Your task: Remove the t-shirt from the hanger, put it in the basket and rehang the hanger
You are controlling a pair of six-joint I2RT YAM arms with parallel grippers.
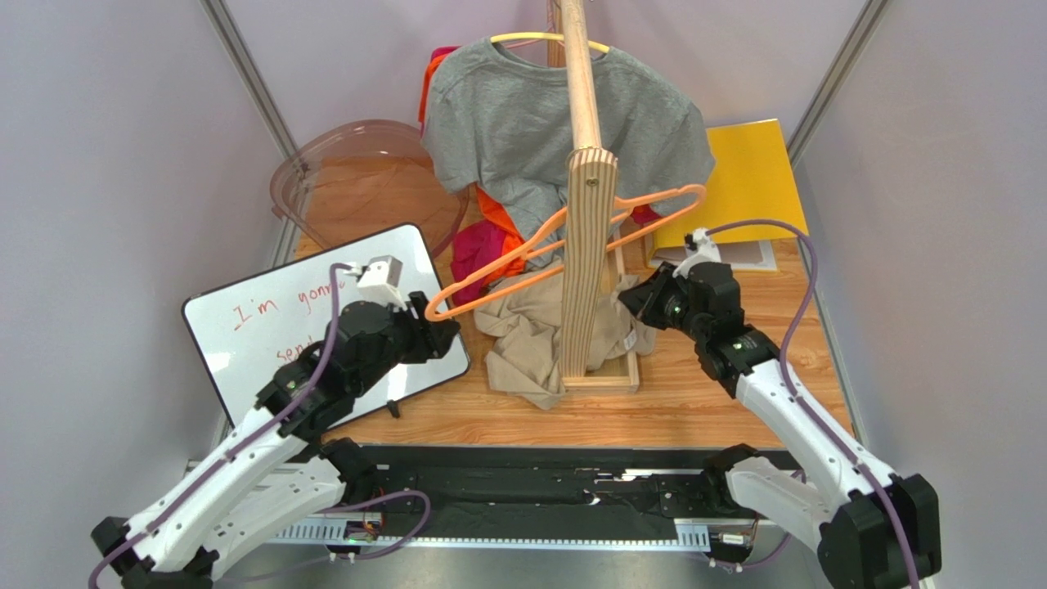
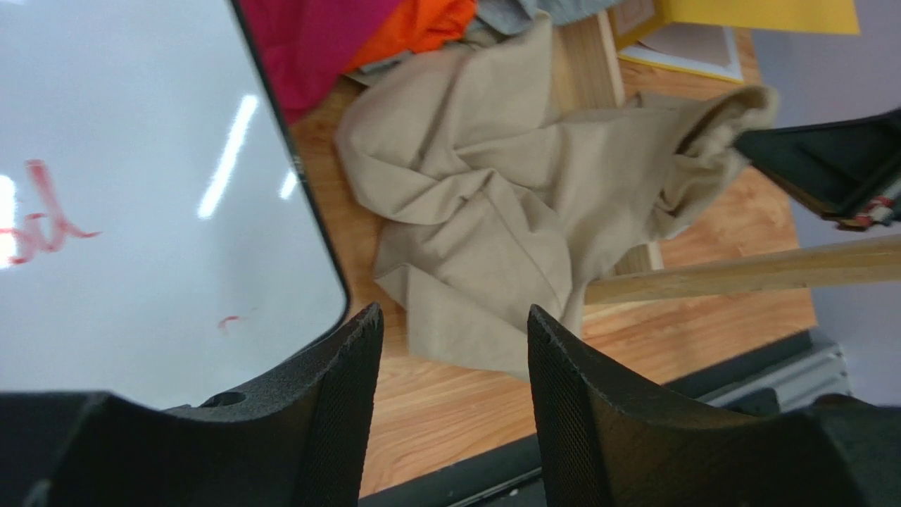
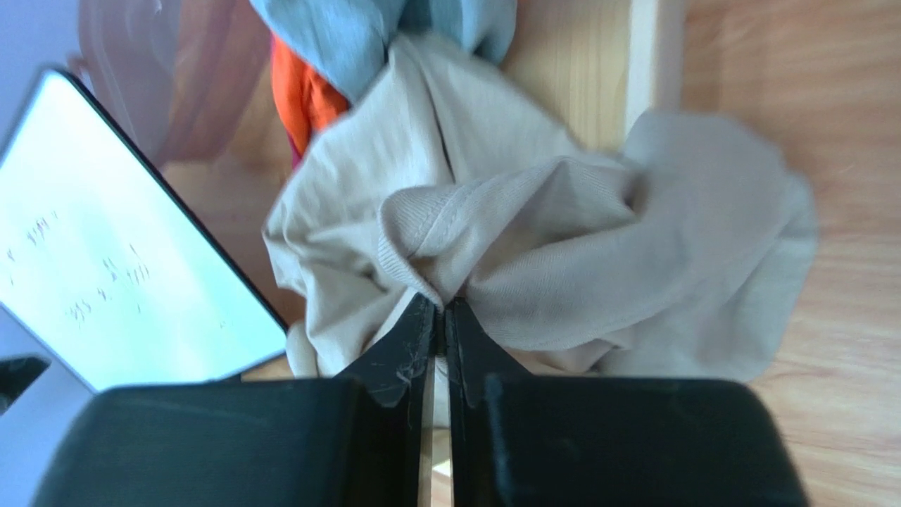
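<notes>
Two claws sit closest to their own lenses. The left claw (image 2: 455, 317) is spread, with only worktop (image 1: 688, 405) and cloth seen through the gap. The right claw (image 3: 441, 306) is pressed together, pinching a gathered fold of the t-shirt (image 1: 522, 350).

There is one beige t-shirt, one orange hanger (image 1: 658, 198), one wooden rack (image 1: 588, 246), one grey shirt (image 1: 516, 123) on a yellow hanger (image 1: 516, 37), and one whiteboard (image 1: 283, 319).

The t-shirt lies crumpled at the foot of the rack, off the hanger. From above it sits at 3 o'clock of the left claw and 9 o'clock of the right.

The hanger slants across the rack post; its low end is right by the left claw, though I cannot tell if they touch.

Both arms reach inward from the near corners – the left towards 1 o'clock, the right towards 11.
</notes>
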